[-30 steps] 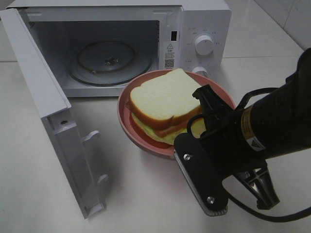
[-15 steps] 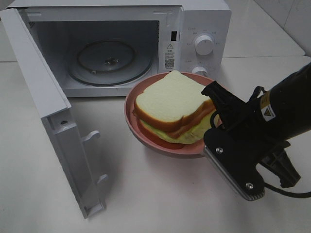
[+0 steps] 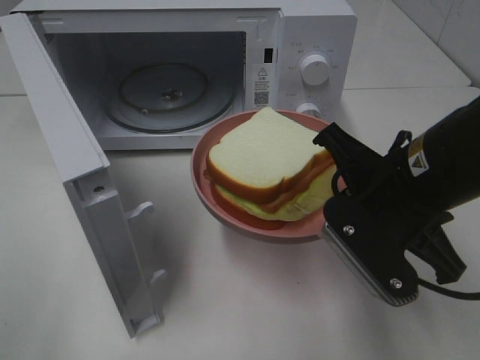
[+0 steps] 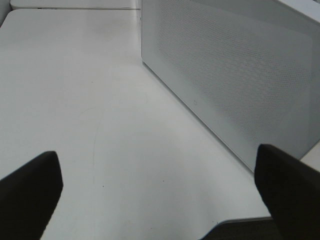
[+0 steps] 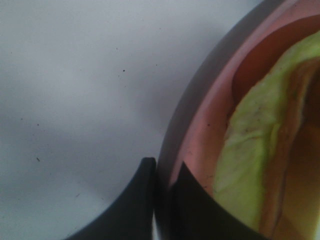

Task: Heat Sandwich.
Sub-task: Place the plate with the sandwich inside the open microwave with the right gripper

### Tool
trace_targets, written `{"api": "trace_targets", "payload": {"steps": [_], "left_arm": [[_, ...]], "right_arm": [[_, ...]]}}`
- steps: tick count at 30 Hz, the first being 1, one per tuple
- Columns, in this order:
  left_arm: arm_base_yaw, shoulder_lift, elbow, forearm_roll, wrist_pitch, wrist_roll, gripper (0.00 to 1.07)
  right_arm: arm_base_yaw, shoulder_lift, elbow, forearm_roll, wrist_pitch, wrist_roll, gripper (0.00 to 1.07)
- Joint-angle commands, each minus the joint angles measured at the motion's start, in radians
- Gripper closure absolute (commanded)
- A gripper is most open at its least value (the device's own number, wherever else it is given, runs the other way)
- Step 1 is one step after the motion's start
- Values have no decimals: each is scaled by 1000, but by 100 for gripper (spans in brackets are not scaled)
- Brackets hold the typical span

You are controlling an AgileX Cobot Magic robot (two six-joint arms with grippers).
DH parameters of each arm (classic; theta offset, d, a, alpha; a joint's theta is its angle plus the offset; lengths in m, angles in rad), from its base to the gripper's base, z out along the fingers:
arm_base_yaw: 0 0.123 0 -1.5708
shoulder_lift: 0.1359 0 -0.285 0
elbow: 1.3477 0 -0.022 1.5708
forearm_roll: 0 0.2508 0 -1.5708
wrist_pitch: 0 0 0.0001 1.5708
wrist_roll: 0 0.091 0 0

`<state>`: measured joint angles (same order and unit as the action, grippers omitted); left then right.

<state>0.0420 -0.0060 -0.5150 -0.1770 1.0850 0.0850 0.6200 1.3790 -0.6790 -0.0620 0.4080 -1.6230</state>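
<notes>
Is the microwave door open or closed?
Open. The door is swung wide out from the microwave, so you can see the glass tray inside.

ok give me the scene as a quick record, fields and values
microwave: door wide open
turntable: inside, nothing on it
sandwich: on the plate, in front of the microwave opening
right claw: shut on the plate's rim
left claw: open, holding nothing, over the table beside the microwave door's outer face
</notes>
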Motion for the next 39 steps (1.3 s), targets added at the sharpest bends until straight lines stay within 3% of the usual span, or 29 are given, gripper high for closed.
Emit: {"api": "trace_targets", "payload": {"steps": [1,11,39], "left_arm": [[-2,-15,1,-7,-10,1,9],[-2,-15,1,-7,-10,0,9],[-2,-15,1,-7,-10,0,9]], "right_arm": [[6,-6,-3,10,-34,-11,107],[52,53,-27,-25,-94,8,107],[52,305,-279,44,-69,-52,107]]}}
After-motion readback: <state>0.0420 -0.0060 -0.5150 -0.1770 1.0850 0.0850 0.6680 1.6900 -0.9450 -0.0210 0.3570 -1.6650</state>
